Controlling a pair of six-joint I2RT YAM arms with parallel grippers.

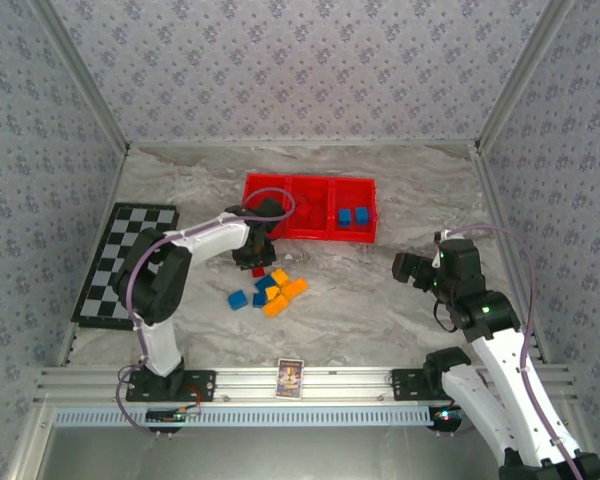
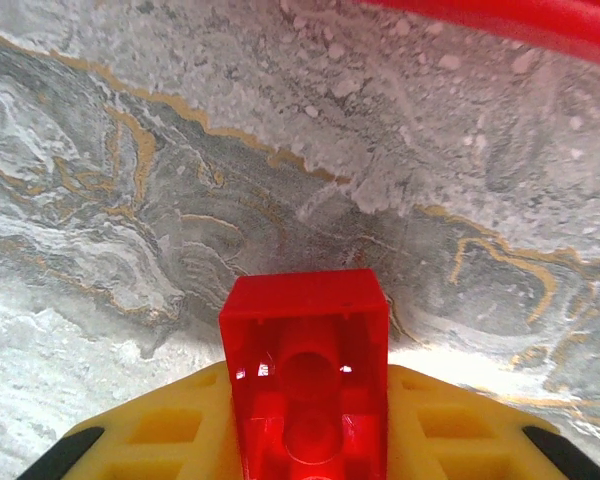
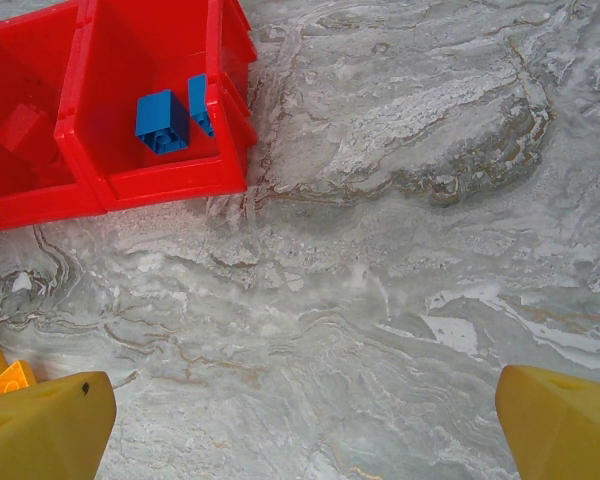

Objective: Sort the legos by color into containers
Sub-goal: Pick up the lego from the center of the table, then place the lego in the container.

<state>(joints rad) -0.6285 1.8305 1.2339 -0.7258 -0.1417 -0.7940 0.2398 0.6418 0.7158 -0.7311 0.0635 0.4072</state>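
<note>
Okay, left pincer (image 1: pixel 258 255) is clamped on a red brick (image 2: pixel 308 370) beside the loose pile (image 1: pixel 275 290), probably bound for the red tray (image 1: pixel 320 236). Right pincer (image 3: pixel 305 420) hangs wide and empty near the blue bricks (image 1: pixel 352 216) in the tray's end compartment.

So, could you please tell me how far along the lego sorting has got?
Done: two blue bricks sit in an end compartment of the tray, a red one next door. In hand: the left jaws are shut on a red brick. Left: the blue and orange-yellow pile on the table.
</note>
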